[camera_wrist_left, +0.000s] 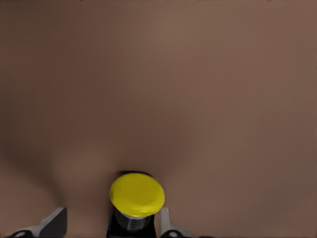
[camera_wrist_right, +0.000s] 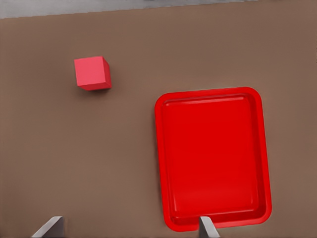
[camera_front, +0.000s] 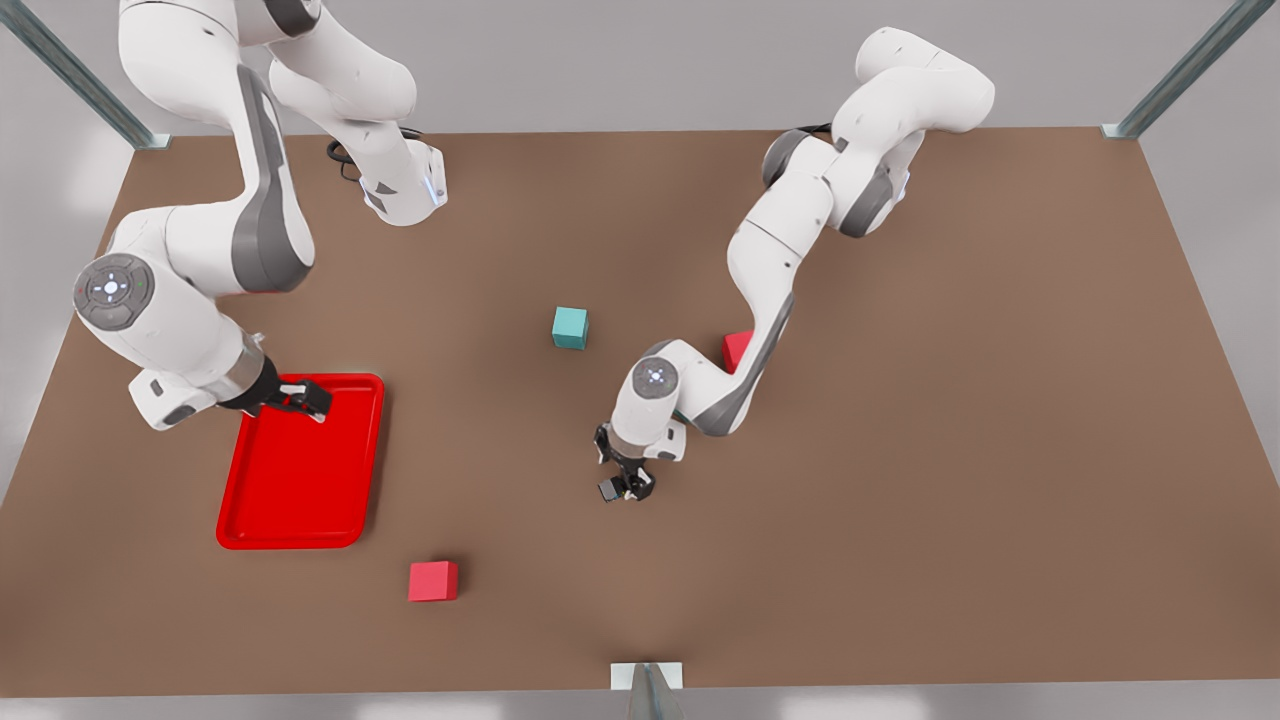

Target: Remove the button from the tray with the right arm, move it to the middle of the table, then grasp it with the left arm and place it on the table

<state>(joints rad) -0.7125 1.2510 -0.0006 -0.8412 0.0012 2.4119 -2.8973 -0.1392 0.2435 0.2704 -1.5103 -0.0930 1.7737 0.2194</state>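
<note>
The button [camera_wrist_left: 136,194], with a round yellow cap on a dark grey body, stands on the brown table [camera_front: 900,420] near its middle. My left gripper [camera_front: 626,484] is low over it and open. One finger [camera_wrist_left: 165,222] is close against the button's body and the other finger [camera_wrist_left: 53,224] stands well clear. In the front view the button [camera_front: 611,490] is a small dark shape at that gripper's tips. My right gripper [camera_front: 306,400] hangs open above the far end of the red tray [camera_front: 300,480], with nothing between its fingers. The tray [camera_wrist_right: 213,158] holds nothing.
A red cube [camera_front: 433,581] lies near the front edge, also seen as the red cube [camera_wrist_right: 92,73] beside the tray. A teal cube [camera_front: 570,327] sits mid-table. Another red cube [camera_front: 737,350] is partly hidden behind the left arm.
</note>
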